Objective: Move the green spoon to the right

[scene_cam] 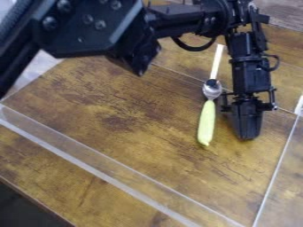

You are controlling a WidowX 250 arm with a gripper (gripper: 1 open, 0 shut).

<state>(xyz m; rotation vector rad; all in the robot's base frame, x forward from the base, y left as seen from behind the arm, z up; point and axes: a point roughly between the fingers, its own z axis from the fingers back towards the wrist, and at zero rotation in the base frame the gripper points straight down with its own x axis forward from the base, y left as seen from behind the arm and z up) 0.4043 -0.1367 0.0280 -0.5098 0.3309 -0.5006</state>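
Single view only, set high and off to one side, looking down at a slant across the wooden table [106, 106]. Fairly near: arm [101, 31] bulking large from 11 o'clock, clear barrier [119, 168] crossing toward 5 o'clock.

yellow-green spoon [206, 122] with a silvery grey end at 12 o'clock, black gripper [245, 122] and black arm [119, 31], brown wood-grain table [106, 106], clear pale-edged wall [71, 142], cream stick [217, 62]
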